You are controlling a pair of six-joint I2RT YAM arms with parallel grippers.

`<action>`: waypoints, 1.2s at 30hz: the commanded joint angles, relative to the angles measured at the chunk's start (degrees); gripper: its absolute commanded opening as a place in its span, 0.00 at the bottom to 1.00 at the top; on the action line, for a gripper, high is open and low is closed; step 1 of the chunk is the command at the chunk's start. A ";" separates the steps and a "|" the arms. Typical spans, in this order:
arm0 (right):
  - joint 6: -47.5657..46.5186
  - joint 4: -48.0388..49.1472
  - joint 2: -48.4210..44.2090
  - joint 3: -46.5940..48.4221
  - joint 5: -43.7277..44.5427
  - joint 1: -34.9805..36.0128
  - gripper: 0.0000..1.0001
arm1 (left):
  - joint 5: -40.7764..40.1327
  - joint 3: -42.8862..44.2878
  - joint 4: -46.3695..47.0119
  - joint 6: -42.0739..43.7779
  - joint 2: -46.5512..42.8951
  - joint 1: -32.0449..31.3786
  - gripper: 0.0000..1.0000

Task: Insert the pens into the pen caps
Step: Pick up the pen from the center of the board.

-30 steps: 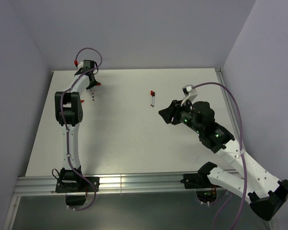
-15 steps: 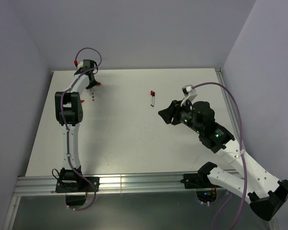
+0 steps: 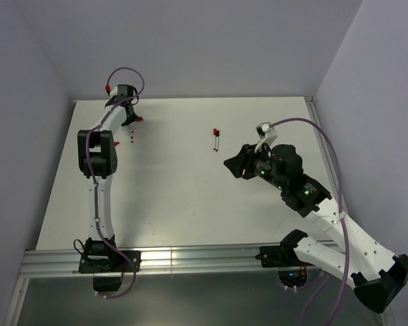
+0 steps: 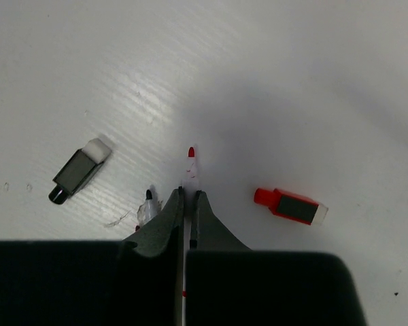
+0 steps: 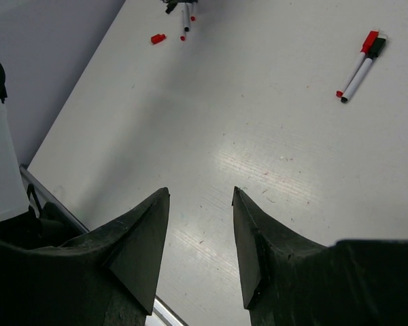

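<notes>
Left gripper point(image 4: 189, 195) clamped on pen point(image 4: 190, 153), red tip pointing up frame. Red cap point(image 4: 289, 206) lies crosswise, just right of tip. Right gripper point(image 5: 200, 193) jaws apart, empty.

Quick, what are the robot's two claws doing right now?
Left gripper: closed on a red-tipped pen.
Right gripper: open, holding nothing.

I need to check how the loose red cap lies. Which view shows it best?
The left wrist view: the red cap lies large and sharp, right of the left tool, which is shut on a pen. The right wrist view shows it as a distant red speck; the top view, a tiny red dot.
</notes>
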 commanded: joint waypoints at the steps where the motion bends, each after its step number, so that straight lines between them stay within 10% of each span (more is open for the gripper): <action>1: -0.96 0.08 -0.29 1.05 0.35 -0.38 0.50 | 1.83 -4.53 3.09 -1.38 -6.52 0.30 0.00; 10: -0.78 0.08 1.38 3.34 0.44 -0.38 0.50 | 9.46 -9.97 6.17 -4.81 -19.70 0.30 0.00; 26: 7.74 19.14 10.78 5.89 -28.82 -1.43 0.52 | 28.46 -60.40 37.19 -17.54 -71.35 -16.65 0.00; 36: 13.63 30.14 12.72 3.69 -33.05 -1.34 0.58 | 32.86 -74.66 44.57 -21.15 -87.21 -22.99 0.00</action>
